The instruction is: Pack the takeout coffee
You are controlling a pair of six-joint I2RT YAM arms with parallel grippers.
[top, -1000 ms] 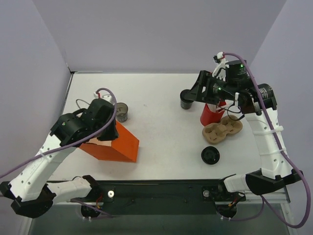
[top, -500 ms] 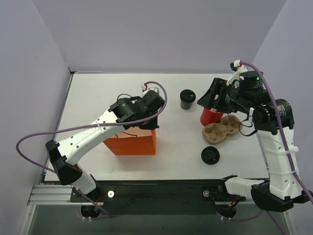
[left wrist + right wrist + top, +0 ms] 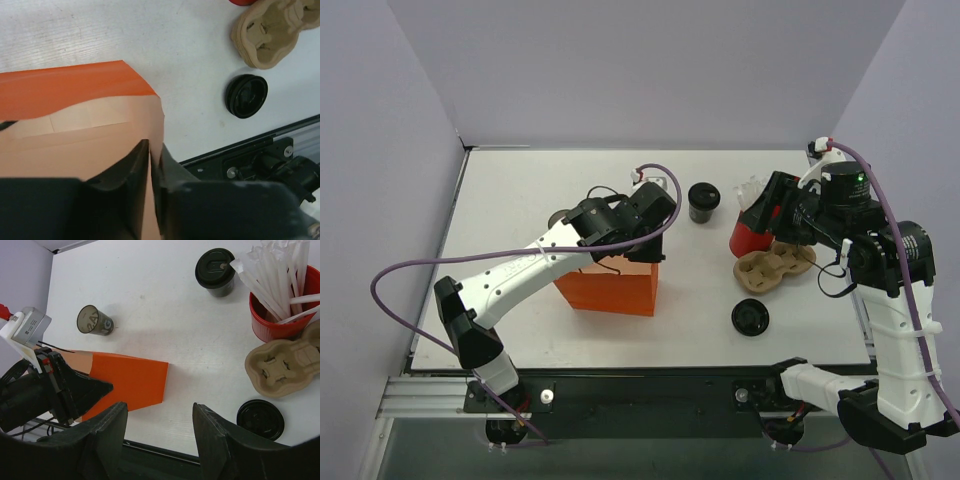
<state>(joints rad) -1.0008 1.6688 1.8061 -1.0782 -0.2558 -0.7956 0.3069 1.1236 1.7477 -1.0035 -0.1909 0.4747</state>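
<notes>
Table (image 3: 520, 200), takeout coffee (image 3: 703, 202) between claws, left claw (image 3: 151, 150) releasing orange bag (image 3: 610, 288), right claw (image 3: 157, 412) parted, empty

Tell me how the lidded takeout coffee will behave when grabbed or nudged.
The takeout coffee stands upright and looks taller than wide, so a nudge near its lid may tip it; on its side the round body would probably roll. The lid hides the fill, so weight is unclear; a hard squeeze might pop that lid.
</notes>
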